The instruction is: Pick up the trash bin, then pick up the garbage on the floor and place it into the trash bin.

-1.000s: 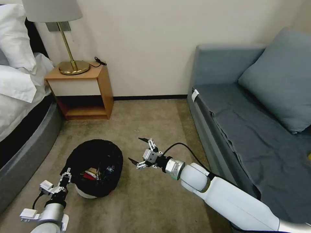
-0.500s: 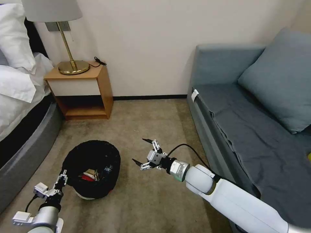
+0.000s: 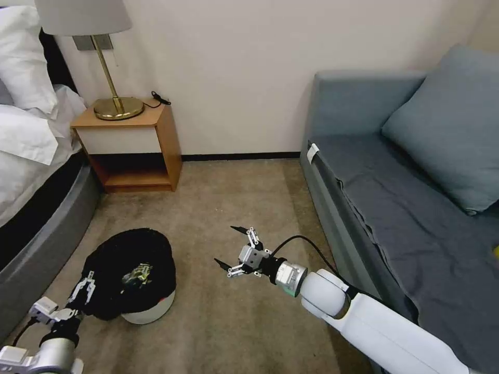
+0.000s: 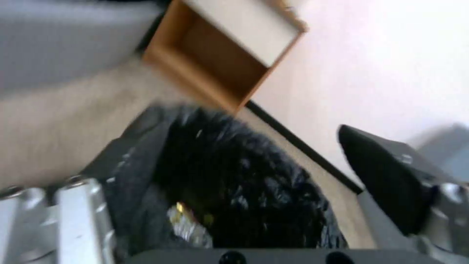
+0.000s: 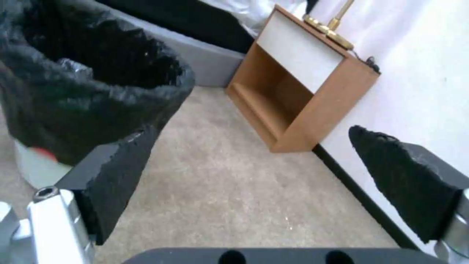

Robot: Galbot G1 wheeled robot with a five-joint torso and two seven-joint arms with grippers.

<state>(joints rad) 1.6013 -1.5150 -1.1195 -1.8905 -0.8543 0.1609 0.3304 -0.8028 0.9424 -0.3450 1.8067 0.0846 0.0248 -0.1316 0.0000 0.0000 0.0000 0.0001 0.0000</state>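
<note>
Left gripper [image 3: 83, 291] low at the near-left of the carpet [image 3: 234, 208], its fingers [image 3: 88, 283] at the near-left rim of the trash bin [image 3: 130, 275]. In the left wrist view one finger sits inside the black bag and the other outside, spread wide with the bag edge between them; whether they actually pinch the rim I cannot tell. Bin is upright, mouth facing up, white base [image 3: 150, 311] showing on the side toward the sofa. Inside the liner a shiny yellow-green foil wrapper [image 3: 136, 272] is visible, also seen in the left wrist view [image 4: 188, 223]; the rest of the contents are too dark to make out.

Right gripper [image 3: 236, 249] hovers over bare carpet just to the right of the bin, jaws spread wide, holding nothing, black fingertips [image 3: 240, 229] pointing toward the bin and nightstand. Right wrist view shows the bin's black bag [image 5: 93, 84] close by on one side, apart from the finger pads, with a bit of white base and a red patch below the bag.

Behind the bin, a wooden nightstand [image 3: 138, 150] stands against the wall with a brass lamp [image 3: 112, 78] on top. Bed [image 3: 31, 182] with white bedding along the left edge. Grey-blue sofa [image 3: 405, 208] with a cushion [image 3: 447, 130] on the right, the right arm running alongside its front edge.
</note>
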